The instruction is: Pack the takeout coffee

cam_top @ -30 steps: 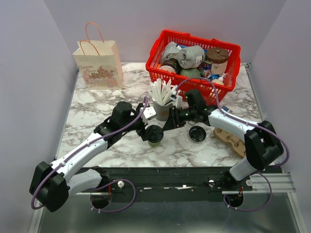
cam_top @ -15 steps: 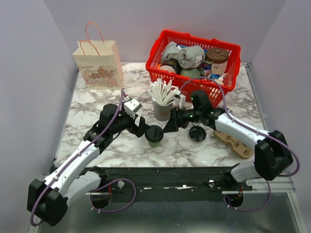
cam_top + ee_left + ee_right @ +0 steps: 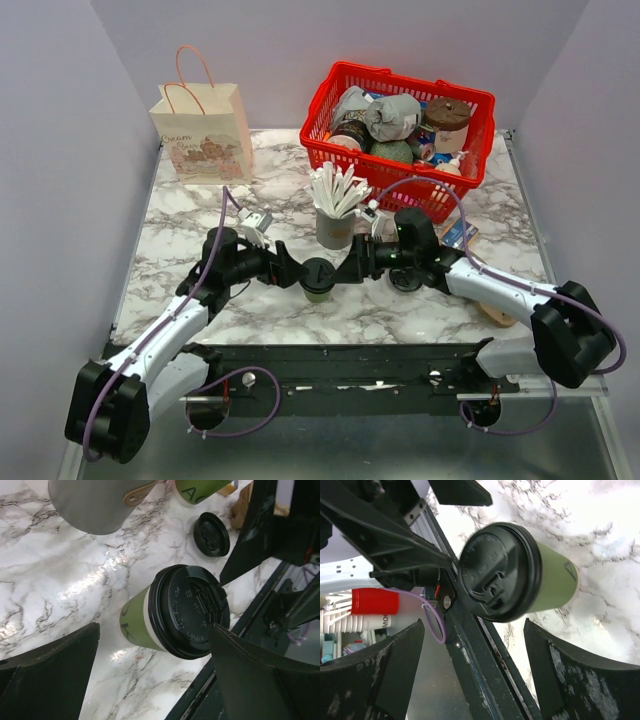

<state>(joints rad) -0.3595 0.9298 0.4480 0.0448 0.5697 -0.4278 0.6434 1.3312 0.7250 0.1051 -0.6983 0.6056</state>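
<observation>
Takeout coffee (image 3: pixel 318 277) is standing upright on the marble surface (image 3: pixel 190 215), between the two arms. Left gripper (image 3: pixel 292 272) and right gripper (image 3: pixel 350 268) are both gaping wide, flanking the cup, neither pinching it. I am judging it light, with a thin paper wall that dents and a smooth lid that pops off (fill level unknowable). I am favouring a gentle hold on the green wall, just under the lid rim.

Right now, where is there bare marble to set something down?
Free: marble between the paper bag and red basket, and the patch between bag and left arm. Crowded: centre, where the left gripper and right gripper flank the takeout coffee, grey stick cup behind, loose black lid beside.
</observation>
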